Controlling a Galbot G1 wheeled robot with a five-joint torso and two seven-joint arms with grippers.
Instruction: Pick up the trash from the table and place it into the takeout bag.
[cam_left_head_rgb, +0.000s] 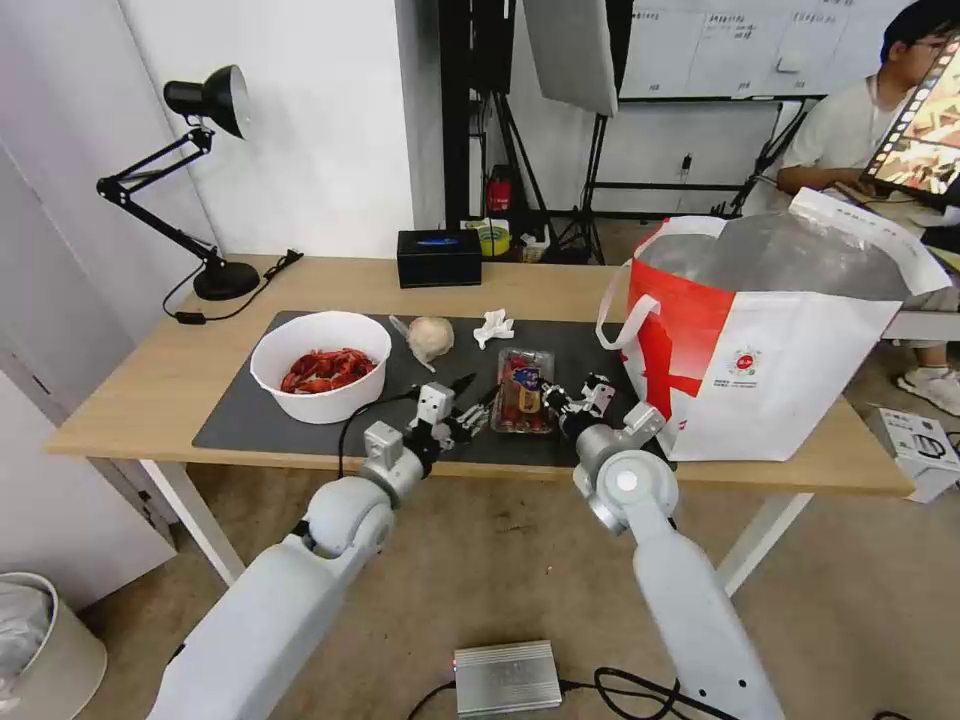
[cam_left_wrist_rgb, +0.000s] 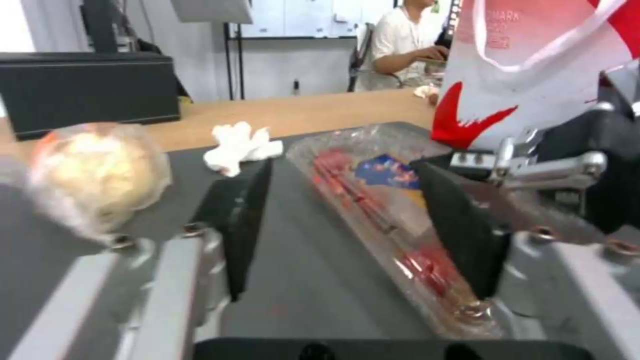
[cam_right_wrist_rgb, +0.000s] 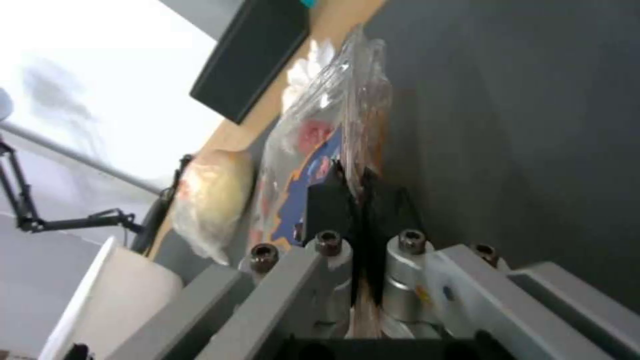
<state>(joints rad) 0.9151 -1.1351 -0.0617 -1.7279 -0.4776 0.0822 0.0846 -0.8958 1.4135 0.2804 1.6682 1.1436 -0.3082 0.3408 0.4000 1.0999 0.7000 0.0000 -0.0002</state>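
Note:
The trash lies on the dark mat (cam_left_head_rgb: 240, 420) of the table (cam_left_head_rgb: 140, 370). There is a white bowl of red shells (cam_left_head_rgb: 320, 365), a wrapped beige lump (cam_left_head_rgb: 430, 338), a crumpled tissue (cam_left_head_rgb: 493, 326) and a clear clamshell of red fruits (cam_left_head_rgb: 523, 390). My right gripper (cam_left_head_rgb: 553, 398) is shut on the clamshell's right rim; the right wrist view shows the thin plastic pinched at the right gripper (cam_right_wrist_rgb: 360, 195). My left gripper (cam_left_head_rgb: 475, 392) stands open at the clamshell's left side, and nothing lies between its fingers (cam_left_wrist_rgb: 243, 220). The takeout bag (cam_left_head_rgb: 770, 340) stands open on the right.
A small black box (cam_left_head_rgb: 438, 257) sits at the table's back edge and a black desk lamp (cam_left_head_rgb: 200, 170) at the back left. The bag's strap handle (cam_left_head_rgb: 625, 320) hangs toward the clamshell. A white bin (cam_left_head_rgb: 40, 650) stands on the floor, left.

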